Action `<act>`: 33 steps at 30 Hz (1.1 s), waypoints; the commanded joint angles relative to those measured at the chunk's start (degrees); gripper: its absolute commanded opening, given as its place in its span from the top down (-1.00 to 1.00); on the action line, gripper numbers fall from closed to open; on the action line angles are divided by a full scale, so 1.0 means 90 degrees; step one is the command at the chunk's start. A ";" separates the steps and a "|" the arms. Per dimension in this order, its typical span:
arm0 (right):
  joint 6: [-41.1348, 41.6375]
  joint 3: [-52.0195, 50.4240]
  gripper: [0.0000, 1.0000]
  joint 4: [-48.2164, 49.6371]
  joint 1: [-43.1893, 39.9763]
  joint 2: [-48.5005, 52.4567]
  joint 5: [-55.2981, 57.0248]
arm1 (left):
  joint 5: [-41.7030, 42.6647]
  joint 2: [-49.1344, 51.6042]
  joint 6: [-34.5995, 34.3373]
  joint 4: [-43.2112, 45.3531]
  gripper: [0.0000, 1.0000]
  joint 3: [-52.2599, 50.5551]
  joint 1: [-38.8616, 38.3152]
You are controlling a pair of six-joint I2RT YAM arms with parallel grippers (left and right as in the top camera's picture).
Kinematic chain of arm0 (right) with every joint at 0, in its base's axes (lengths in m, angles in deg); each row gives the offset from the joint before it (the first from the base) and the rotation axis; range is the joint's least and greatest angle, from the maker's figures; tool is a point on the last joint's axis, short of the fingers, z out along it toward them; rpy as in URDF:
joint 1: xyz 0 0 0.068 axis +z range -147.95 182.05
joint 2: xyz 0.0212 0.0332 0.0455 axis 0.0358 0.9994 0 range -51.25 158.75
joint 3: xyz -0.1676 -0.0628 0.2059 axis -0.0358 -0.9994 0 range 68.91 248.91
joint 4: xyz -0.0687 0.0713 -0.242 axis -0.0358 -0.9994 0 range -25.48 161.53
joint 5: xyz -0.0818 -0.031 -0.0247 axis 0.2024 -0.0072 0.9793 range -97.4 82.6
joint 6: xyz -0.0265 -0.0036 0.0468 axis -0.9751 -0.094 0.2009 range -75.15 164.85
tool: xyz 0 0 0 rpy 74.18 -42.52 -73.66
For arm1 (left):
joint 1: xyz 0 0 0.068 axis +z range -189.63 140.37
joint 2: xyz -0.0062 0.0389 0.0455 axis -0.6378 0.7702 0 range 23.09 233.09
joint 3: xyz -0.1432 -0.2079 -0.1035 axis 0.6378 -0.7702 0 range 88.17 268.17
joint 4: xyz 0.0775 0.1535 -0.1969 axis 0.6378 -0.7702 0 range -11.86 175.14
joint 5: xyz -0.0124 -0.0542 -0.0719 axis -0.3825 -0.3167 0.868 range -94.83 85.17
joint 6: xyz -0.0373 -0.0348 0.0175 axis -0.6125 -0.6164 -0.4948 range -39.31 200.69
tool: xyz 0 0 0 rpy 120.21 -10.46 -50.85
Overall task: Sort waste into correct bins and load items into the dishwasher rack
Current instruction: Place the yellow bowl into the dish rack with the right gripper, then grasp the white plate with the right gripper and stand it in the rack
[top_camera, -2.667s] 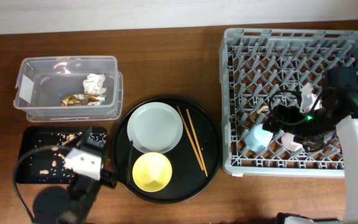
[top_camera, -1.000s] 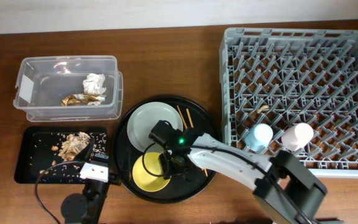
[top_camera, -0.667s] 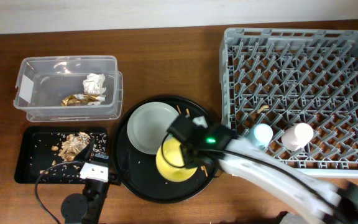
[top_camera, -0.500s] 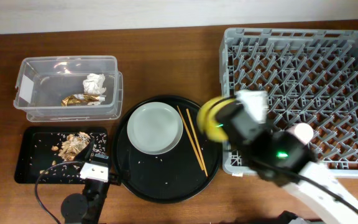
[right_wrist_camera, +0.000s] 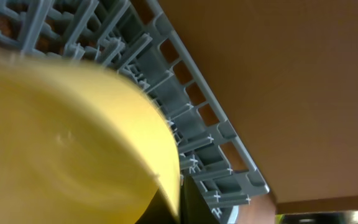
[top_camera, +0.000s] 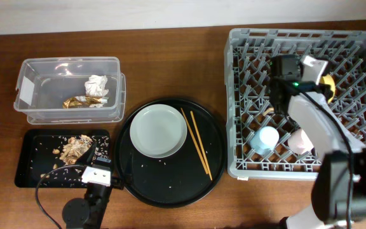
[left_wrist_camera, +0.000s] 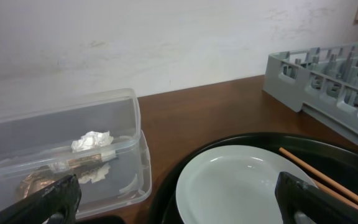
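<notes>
The right jaws grip the yellow bowl (right_wrist_camera: pixel 61 124) above the rack's (top_camera: pixel 240 162) far right pegs, which lie directly beneath it. The left jaws gape empty, facing the plate (left_wrist_camera: pixel 241 186).

The rack holds 2 cups, the blue cup (top_camera: pixel 267 138) and pink cup (top_camera: pixel 300 141). The tub (top_camera: pixel 27 95) holds the tissue (top_camera: pixel 96 85) and wrapper (top_camera: pixel 80 102). The black tray (top_camera: pixel 27 172) holds scraps (top_camera: pixel 74 147). The round tray (top_camera: pixel 170 191) carries the plate and 2 chopsticks (top_camera: pixel 196 143).
</notes>
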 commanded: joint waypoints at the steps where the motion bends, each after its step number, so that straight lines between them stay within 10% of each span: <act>1: -0.0464 0.0034 0.92 -0.0131 0.0488 0.0265 0.0138 | 0.0049 -0.0032 0.0102 0.0012 -0.99 -0.0049 0.0039; 8: -0.0461 0.0036 0.83 -0.0993 0.1557 0.0272 0.0073 | 0.0051 -0.0032 0.0102 0.0012 -0.99 -0.0049 0.0039; 11: -0.0457 0.0143 0.13 -0.1268 0.1948 0.0073 -0.0163 | 0.0051 -0.0029 0.0102 0.0012 -0.99 -0.0049 0.0039; 14: 0.0151 0.0891 -0.05 -0.2110 0.2344 -0.0313 -0.1647 | 0.0051 -0.0029 0.0102 0.0012 -0.99 -0.0049 0.0039; 21: 0.0707 0.1727 -0.04 -0.2271 0.3191 -0.0260 -0.8799 | 0.0051 -0.0029 0.0102 0.0012 -0.99 -0.0049 0.0039; 30: 0.3441 0.0466 -0.04 -0.0510 0.4114 0.1404 -0.8750 | 0.0051 -0.0029 0.0102 0.0012 -0.99 -0.0049 0.0039; 33: 0.3548 0.0466 0.55 -0.0534 0.4126 0.1741 -0.8774 | 0.0051 -0.0029 0.0102 0.0012 -0.99 -0.0049 0.0039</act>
